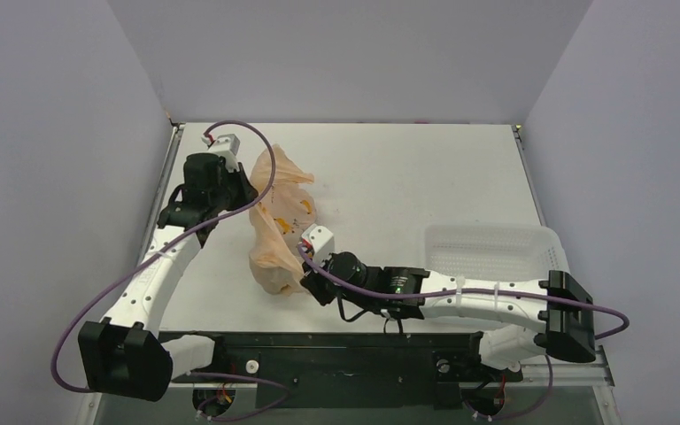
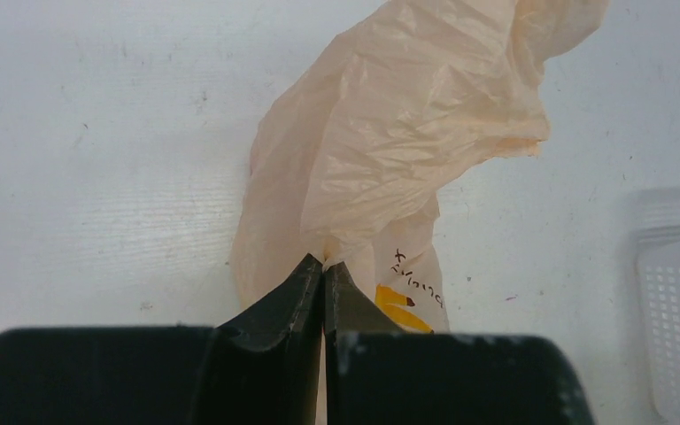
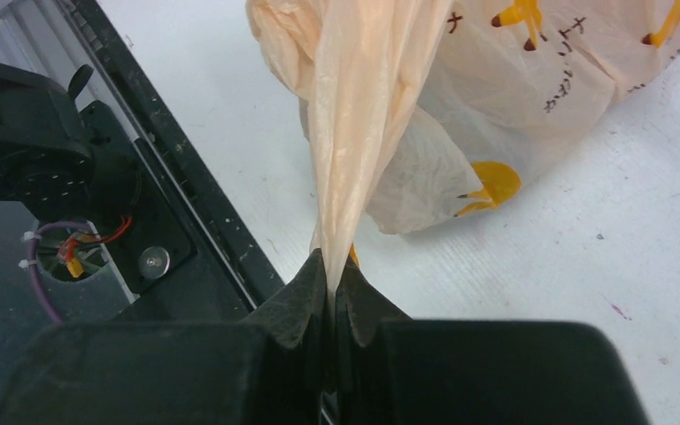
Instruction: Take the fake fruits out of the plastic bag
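Small dark lettering [image 3: 569,75] is printed on the plastic bag [image 3: 381,106] beside the yellow bananas [image 3: 489,183]; it is too small and creased to be read.

We list 1 table [image 1: 407,177]. On it we count 1 plastic bag [image 1: 279,221] at 9 o'clock from the table's middle, and 1 white perforated tray [image 1: 487,248] at 3 o'clock. We count 2 arms, 1 left arm [image 1: 155,274] and 1 right arm [image 1: 478,301], carrying 2 grippers: 1 left gripper [image 2: 323,263] and 1 right gripper [image 3: 329,266]. The bag's contents are hidden, so we give no count.
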`<control>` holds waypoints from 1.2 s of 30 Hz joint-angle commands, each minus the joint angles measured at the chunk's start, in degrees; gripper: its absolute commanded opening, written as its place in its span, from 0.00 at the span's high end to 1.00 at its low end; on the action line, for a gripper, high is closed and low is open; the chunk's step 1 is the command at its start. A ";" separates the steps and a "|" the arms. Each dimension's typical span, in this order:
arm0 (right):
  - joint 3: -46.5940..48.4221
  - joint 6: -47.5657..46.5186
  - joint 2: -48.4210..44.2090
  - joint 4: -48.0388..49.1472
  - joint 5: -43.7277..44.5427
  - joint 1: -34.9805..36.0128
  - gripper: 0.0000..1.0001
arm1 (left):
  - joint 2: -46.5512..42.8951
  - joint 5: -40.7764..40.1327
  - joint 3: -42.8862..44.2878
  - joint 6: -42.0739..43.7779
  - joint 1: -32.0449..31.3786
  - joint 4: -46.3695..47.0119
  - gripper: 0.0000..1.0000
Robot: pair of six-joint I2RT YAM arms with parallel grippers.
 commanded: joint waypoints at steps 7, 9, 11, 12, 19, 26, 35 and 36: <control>2.92 3.42 4.47 0.61 -7.18 9.63 0.67 | -1.53 11.90 -1.54 -0.25 4.15 13.01 1.00; 2.84 2.56 3.21 1.44 -9.35 9.57 0.59 | -1.96 15.04 -2.32 -0.56 3.83 14.34 1.00; 2.79 1.94 1.29 1.57 -10.89 8.89 0.53 | -2.57 17.69 -2.87 -0.65 3.39 15.59 1.00; 2.52 2.08 -0.36 2.30 -12.70 8.31 0.52 | -2.74 19.79 -2.97 -0.67 3.02 16.54 1.00; -0.61 6.40 -10.37 6.89 -20.17 -3.02 0.47 | -3.87 26.22 -3.62 -0.18 0.31 19.05 1.00; -0.30 15.35 -10.27 11.19 -20.36 -13.60 0.38 | -3.92 27.05 -3.33 1.03 -1.68 18.31 1.00; 7.94 22.12 0.47 4.89 -16.53 -19.59 0.47 | -4.40 28.95 -3.37 3.28 -5.51 17.56 1.00; 8.11 22.45 1.09 5.39 -17.04 -20.10 0.47 | -4.35 28.96 -3.35 3.47 -5.79 17.43 1.00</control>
